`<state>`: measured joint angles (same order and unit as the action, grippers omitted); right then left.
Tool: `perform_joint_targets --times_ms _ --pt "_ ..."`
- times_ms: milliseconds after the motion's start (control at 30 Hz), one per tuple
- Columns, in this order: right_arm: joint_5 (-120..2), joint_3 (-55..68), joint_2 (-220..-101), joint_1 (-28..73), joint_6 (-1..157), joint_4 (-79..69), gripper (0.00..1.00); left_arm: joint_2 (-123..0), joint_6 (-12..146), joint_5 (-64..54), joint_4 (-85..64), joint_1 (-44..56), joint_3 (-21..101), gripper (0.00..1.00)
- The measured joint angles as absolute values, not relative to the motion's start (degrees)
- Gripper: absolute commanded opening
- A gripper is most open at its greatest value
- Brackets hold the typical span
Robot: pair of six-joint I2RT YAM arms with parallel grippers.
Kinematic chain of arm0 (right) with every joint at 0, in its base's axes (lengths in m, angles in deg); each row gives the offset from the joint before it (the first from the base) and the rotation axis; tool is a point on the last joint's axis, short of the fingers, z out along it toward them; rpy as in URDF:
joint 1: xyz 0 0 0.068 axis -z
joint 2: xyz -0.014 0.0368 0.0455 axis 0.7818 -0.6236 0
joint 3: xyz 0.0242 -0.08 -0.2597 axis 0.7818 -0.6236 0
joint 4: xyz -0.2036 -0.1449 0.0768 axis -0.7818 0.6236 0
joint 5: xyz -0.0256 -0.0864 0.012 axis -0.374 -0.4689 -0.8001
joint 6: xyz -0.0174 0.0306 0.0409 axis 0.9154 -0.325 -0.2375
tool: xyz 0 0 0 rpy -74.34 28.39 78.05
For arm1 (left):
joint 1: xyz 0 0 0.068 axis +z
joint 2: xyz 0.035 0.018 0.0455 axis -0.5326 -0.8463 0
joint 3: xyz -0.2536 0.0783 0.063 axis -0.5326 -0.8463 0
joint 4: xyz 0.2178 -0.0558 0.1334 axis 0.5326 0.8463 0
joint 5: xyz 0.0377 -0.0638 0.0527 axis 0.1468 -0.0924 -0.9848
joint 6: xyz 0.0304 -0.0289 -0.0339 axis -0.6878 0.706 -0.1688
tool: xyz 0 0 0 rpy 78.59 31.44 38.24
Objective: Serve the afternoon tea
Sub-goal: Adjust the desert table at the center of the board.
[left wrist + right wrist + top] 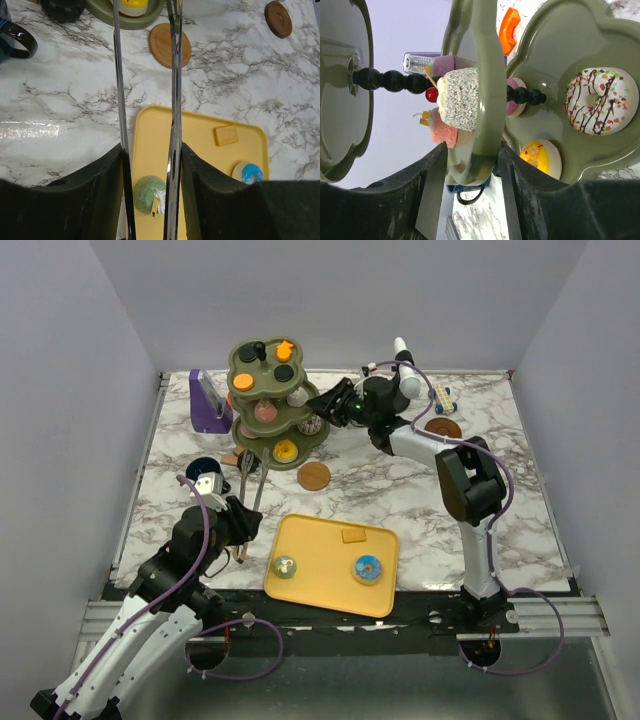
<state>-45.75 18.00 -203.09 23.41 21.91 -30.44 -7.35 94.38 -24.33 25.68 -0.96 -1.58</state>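
Left gripper [152, 150]: clamped on metal tongs [119, 75], near yellow tray [200, 127] bearing green cupcake [145, 192], blue doughnut [248, 174], biscuit [226, 135]; right gripper [472, 150]: jaws parted astride middle-tier rim of olive-green stand [485, 60], beside white cupcake [460, 97]; contact indeterminate.

The right jaws are reaching to the right edge of the middle tier of the stand [262, 368], which is carrying treats [265, 412] on all three tiers. The left jaws are holding tongs [252, 480] that are pointing toward the stand's base, beside a mug [201, 468]. A tray [320, 540] is lying at the near edge of the surface [400, 490], carrying a cupcake [285, 565], a doughnut [366, 569] and a biscuit [352, 535]. One coaster [314, 476] is sitting just right of the stand's base; another [443, 427] is lying further right.
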Motion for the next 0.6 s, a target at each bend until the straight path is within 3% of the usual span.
perform_joint_targets --times_ms 367,600 --pt "-45.09 19.18 -203.07 23.43 24.58 -27.51 0.84 -7.35 94.38 -24.41 25.68 -0.96 -1.58 0.52" --pt "-45.14 19.81 -202.94 24.07 27.0 -23.97 0.9 -7.24 94.4 -24.48 25.7 -0.96 -1.58 0.52"
